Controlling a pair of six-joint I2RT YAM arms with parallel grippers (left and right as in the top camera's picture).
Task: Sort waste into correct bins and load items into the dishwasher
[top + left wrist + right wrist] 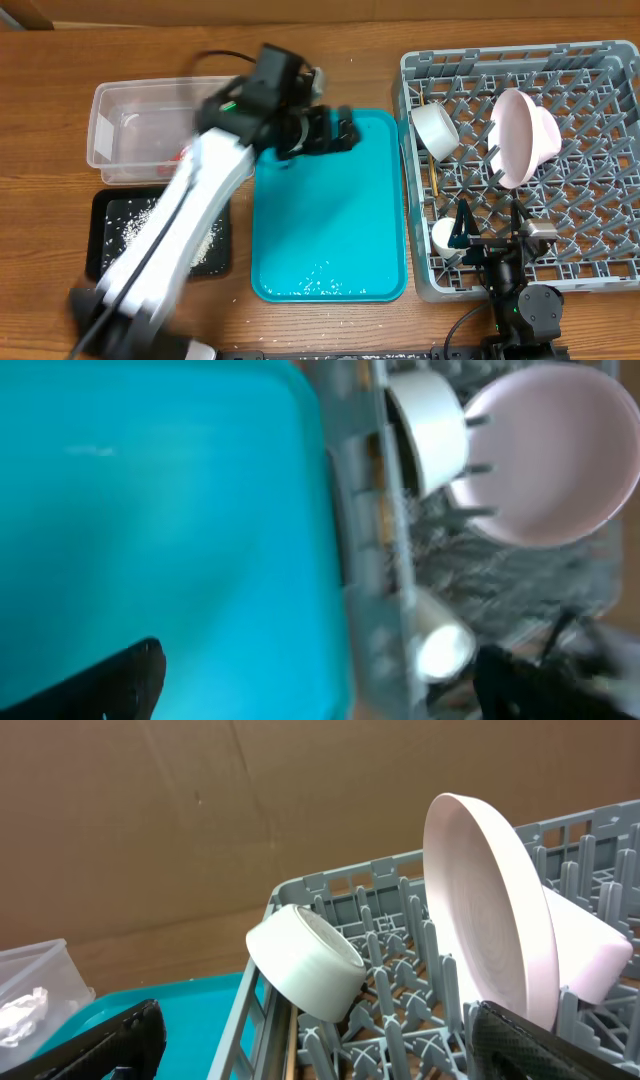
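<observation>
The grey dish rack (590, 250) stands at the right. In it a white bowl (435, 130) lies on its side, a large pale pink plate (512, 140) stands on edge, and a pinkish bowl (546, 130) leans behind the plate. Thin chopsticks (434, 178) lie by the rack's left wall. My left gripper (338, 130) is open and empty above the teal tray's far end. My right gripper (490, 228) is open and empty over the rack's near side. The clear tub (110, 110) holds a red wrapper (181, 153). The black tray (105, 215) holds rice (135, 225).
The teal tray (330, 210) lies mid-table with rice grains (320, 285) near its front edge. A small white cup-like dish (446, 235) sits in the rack's front left. The right wrist view shows a white napkin (20, 1010) in the tub.
</observation>
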